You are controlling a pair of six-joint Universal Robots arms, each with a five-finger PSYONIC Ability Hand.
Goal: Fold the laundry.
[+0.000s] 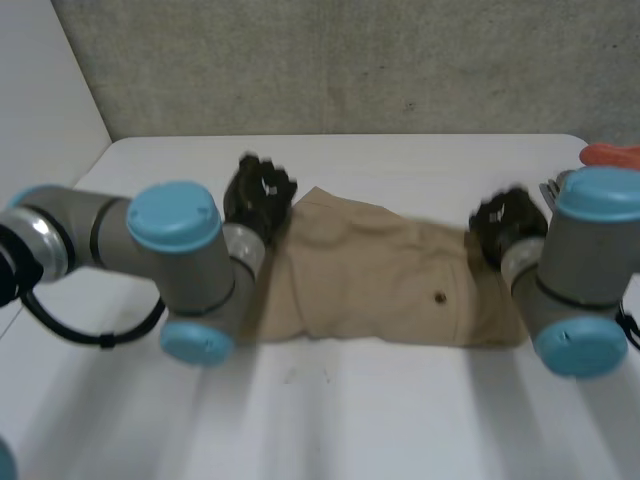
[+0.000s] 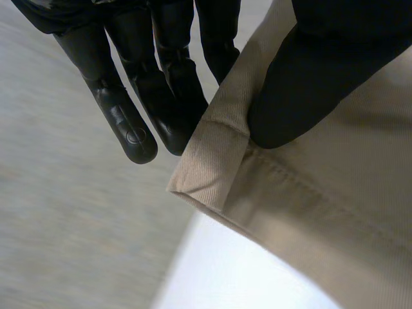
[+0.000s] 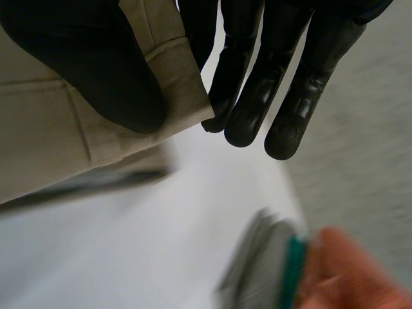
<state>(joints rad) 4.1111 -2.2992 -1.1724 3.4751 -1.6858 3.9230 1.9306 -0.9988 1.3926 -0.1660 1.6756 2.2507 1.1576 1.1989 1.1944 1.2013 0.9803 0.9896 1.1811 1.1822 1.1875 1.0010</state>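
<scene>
Head view: the left arm [image 1: 190,260] covers the lower-left corner of the tan garment [image 1: 380,270], and the right arm [image 1: 575,300] covers its right end. An orange object [image 1: 612,154] at the right edge is cut off by the frame. Right wrist view: beyond the fingers [image 3: 254,96] of the right hand [image 3: 84,64], an orange-and-green shape [image 3: 322,270] is too blurred to identify.

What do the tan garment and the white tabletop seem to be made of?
The tan garment: woven, cotton-like twill, matte; fine diagonal ribs and stitched hems show up close. The white tabletop: smooth, hard-looking, possibly laminate or painted board; no grain visible, so uncertain.
</scene>
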